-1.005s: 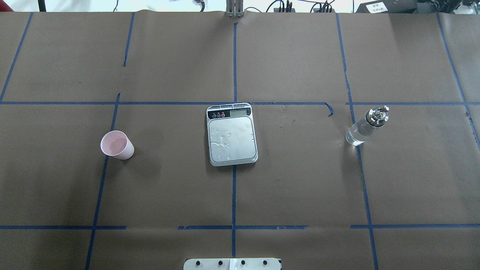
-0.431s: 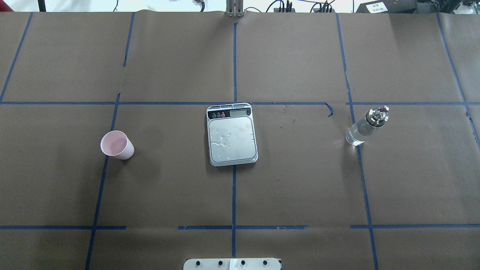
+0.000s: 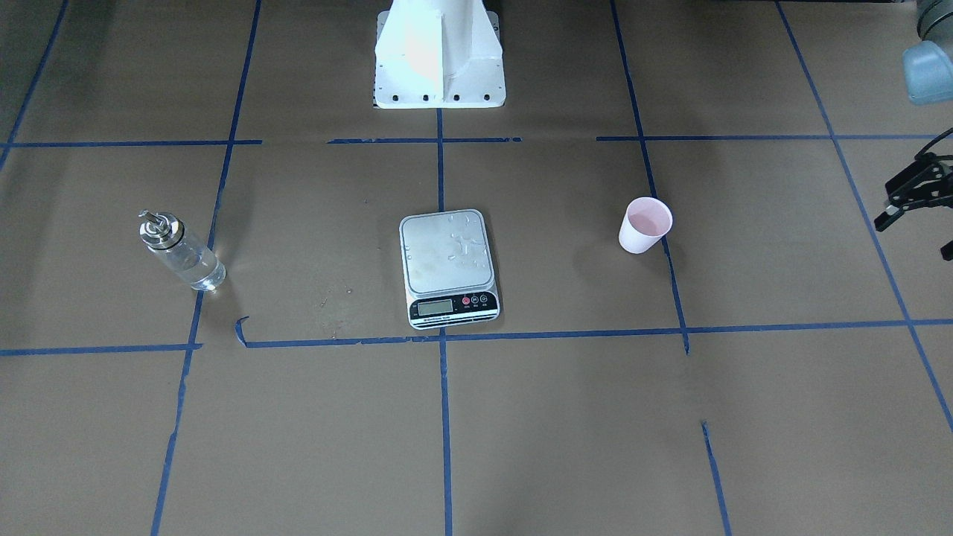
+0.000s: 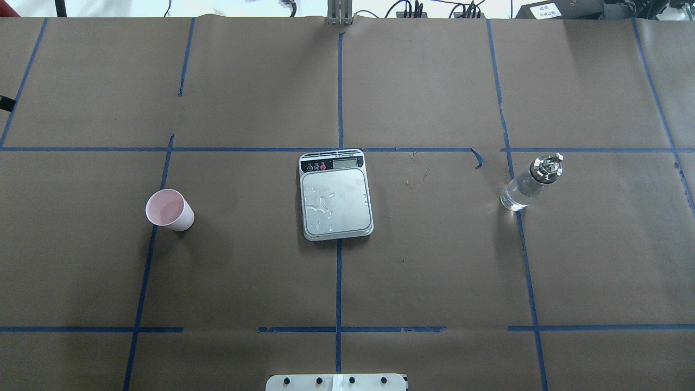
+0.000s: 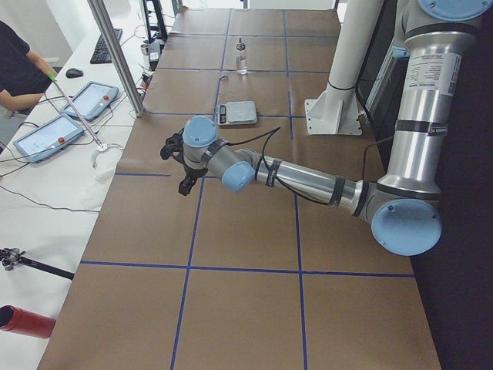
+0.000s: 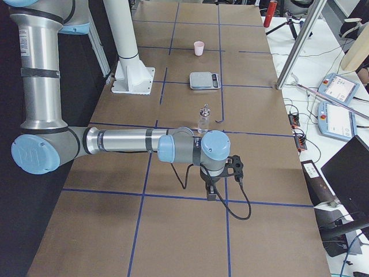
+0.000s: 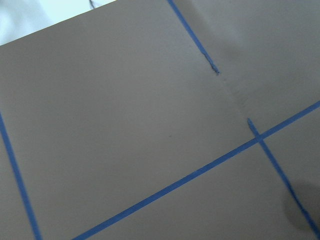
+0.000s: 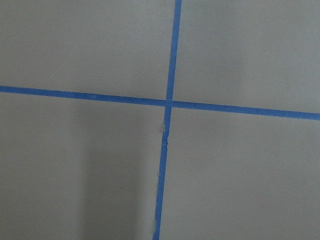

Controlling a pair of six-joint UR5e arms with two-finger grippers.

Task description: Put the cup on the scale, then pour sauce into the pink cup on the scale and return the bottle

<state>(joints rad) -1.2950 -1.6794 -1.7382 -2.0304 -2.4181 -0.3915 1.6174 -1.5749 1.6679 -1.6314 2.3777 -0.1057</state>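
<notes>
Left pincer [image 3: 917,223] hangs spread, empty — right pincer [image 6: 219,184]: the same; cup [image 4: 169,210], scale [image 4: 336,195], bottle [image 4: 529,182] stand apart on desk [image 4: 434,271].

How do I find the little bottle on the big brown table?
Find the silver scale in the middle of the brown table. In the overhead view the bottle stands alone, far to the scale's right. It is clear glass with a shiny metal top, unlike the pink cup on the other side.
</notes>
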